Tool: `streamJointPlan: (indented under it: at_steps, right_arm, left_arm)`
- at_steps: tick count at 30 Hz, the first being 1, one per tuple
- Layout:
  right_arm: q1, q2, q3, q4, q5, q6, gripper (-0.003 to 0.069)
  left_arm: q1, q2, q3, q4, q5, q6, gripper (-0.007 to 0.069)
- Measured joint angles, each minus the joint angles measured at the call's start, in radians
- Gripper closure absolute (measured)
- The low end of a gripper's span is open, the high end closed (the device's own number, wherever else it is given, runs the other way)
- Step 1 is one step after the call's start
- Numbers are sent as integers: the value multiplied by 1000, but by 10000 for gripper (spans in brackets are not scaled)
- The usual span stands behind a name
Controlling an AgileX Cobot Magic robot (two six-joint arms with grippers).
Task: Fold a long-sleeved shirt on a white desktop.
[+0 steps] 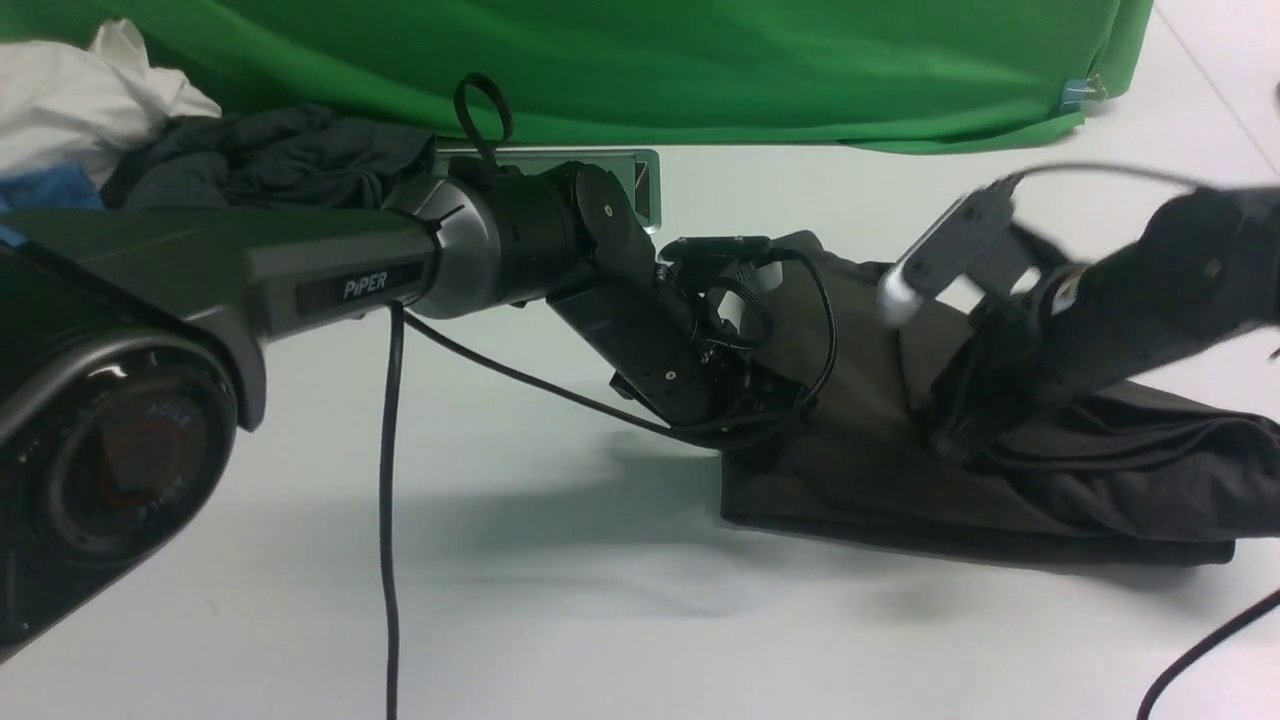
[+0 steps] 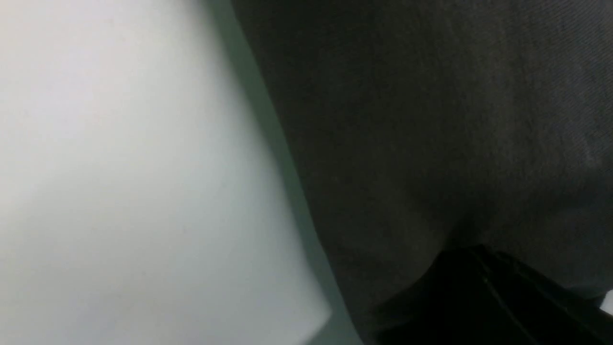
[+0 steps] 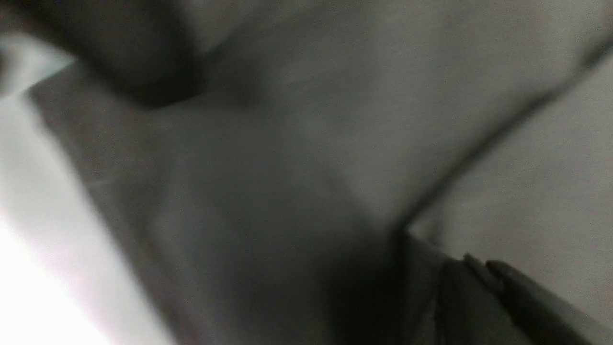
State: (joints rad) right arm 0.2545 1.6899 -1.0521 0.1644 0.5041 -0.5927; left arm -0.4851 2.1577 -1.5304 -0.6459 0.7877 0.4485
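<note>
The long-sleeved shirt [image 1: 850, 470] lies right of centre on the white table [image 1: 560, 580], a dark olive-brown, nearly black heap already gathered into a long, layered bundle with loose folds trailing toward the right edge. It looks like soft, light knit that will sag and drape the moment it is lifted, with no stiffness to hold a crease by itself, and not slippery so much as clingy, so layers may drag one another along. The best places to take hold seem to be an outer edge or corner of a single layer, pinched low and close to the table, with both holds kept level so the cloth hangs straight. The left tool [image 1: 765, 425] sits at the bundle's left edge with its jaws closed, and in its wrist view the cloth lies flat by its tip, so it appears to hold nothing. The right tool [image 1: 950, 435] presses into the middle of the bundle, jaws together, a taut crease running to its fingertips [image 3: 483, 270], which suggests a pinch. No neck label shows. The only clear writing is "PiPER" [image 1: 368, 287] on the left arm; the lettering on the lens ring at lower left is too blurred to read. Behind lie a dark grey garment [image 1: 270, 150], a white cloth [image 1: 80, 100], a blue garment [image 1: 50, 185], the silver-framed hatch [image 1: 648, 185] and a green cloth [image 1: 700, 70].
</note>
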Motion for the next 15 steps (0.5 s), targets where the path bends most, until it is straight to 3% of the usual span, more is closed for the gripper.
streamJointPlan:
  at_steps: [10, 15]
  right_arm:
    - [-263, 2, -91, -7, -14, -4, 622]
    - [-334, 32, -100, -9, -80, -11, 620]
  left_arm:
    - [0, -1, 0, 0, 0, 1, 606]
    - [0, -1, 0, 0, 0, 0, 606]
